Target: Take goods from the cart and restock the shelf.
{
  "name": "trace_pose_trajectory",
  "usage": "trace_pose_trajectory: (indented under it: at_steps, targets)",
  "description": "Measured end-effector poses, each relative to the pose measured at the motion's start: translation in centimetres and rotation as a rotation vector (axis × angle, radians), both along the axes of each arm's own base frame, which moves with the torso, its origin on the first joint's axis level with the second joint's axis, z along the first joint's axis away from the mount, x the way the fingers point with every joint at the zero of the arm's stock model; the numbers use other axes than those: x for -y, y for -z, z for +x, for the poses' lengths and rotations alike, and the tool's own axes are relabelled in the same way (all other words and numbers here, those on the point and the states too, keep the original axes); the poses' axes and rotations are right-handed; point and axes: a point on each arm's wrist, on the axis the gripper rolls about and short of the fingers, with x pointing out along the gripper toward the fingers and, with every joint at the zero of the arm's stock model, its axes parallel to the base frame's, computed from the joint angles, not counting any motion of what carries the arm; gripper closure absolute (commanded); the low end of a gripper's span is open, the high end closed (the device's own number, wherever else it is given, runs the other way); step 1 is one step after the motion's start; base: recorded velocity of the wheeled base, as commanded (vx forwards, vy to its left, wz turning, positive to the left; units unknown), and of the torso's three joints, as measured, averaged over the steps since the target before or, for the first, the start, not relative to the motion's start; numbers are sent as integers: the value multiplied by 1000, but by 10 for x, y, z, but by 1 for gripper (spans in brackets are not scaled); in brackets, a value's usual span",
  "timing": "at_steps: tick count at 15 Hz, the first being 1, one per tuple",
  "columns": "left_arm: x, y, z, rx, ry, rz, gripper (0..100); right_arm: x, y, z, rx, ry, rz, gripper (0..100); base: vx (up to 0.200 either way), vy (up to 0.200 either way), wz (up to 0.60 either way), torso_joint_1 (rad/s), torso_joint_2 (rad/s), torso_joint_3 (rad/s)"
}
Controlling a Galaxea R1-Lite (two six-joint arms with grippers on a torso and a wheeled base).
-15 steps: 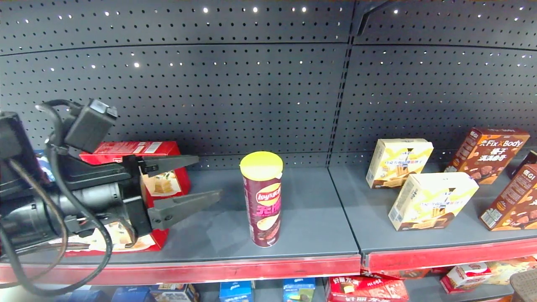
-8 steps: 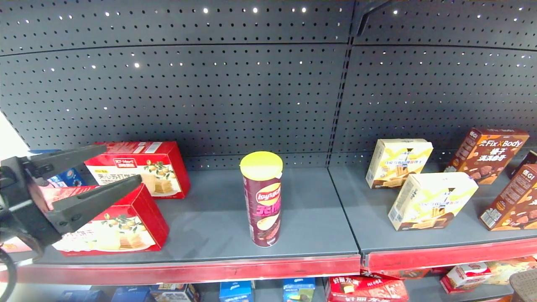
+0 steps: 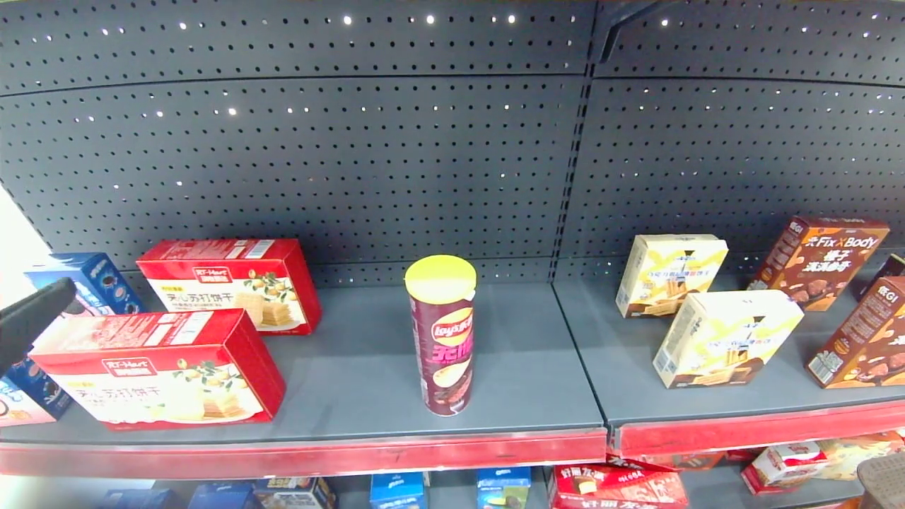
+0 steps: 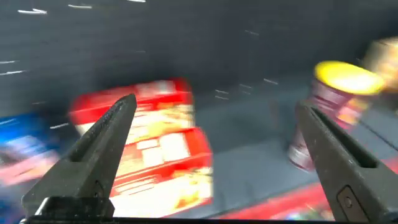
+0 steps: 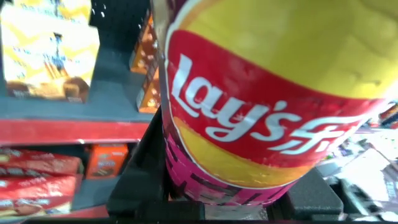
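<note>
A purple chips can (image 3: pixel 441 336) with a yellow lid stands upright on the grey shelf (image 3: pixel 523 396), near the middle. Two red cracker boxes (image 3: pixel 159 367) (image 3: pixel 230 283) lie to its left. My left gripper (image 4: pixel 214 104) is open and empty, well back from the shelf's left part; one of its fingers (image 3: pixel 32 318) shows at the head view's left edge. In the left wrist view the red boxes (image 4: pixel 146 143) and the standing can (image 4: pixel 336 106) lie ahead of it. My right gripper (image 5: pixel 224 193) is shut on a second chips can (image 5: pixel 267 93), held off to the shelf's right.
Two yellow boxes (image 3: pixel 728 336) and brown boxes (image 3: pixel 820 258) lie on the right shelf section. Blue cookie boxes (image 3: pixel 95 283) stand at the far left. A dark pegboard wall (image 3: pixel 424 155) backs the shelf. A lower shelf (image 3: pixel 615 488) holds more goods.
My left gripper has drawn back to the left, from beside the standing can to the head view's edge, staying open. The front red box is now uncovered.
</note>
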Motion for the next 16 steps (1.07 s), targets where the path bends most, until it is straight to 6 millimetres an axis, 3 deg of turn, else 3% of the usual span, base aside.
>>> trace_pose_trajectory:
  at_steps: [3,6,12,16]
  targets:
    - [-2,-1,-9,30,-118,-19,0,2,-22,8,35,-34,118,100,0,0,0,0,0,0]
    - [-2,10,-15,-6,-135,-23,0,6,-38,19,21,-141,172,100,0,0,0,0,0,0]
    - [-2,27,-18,-58,-165,-23,0,10,-49,45,-75,-459,276,100,0,0,0,0,0,0]
    - [-2,42,-19,-98,-178,2,0,-2,-58,78,-171,-630,359,100,0,0,0,0,0,0]
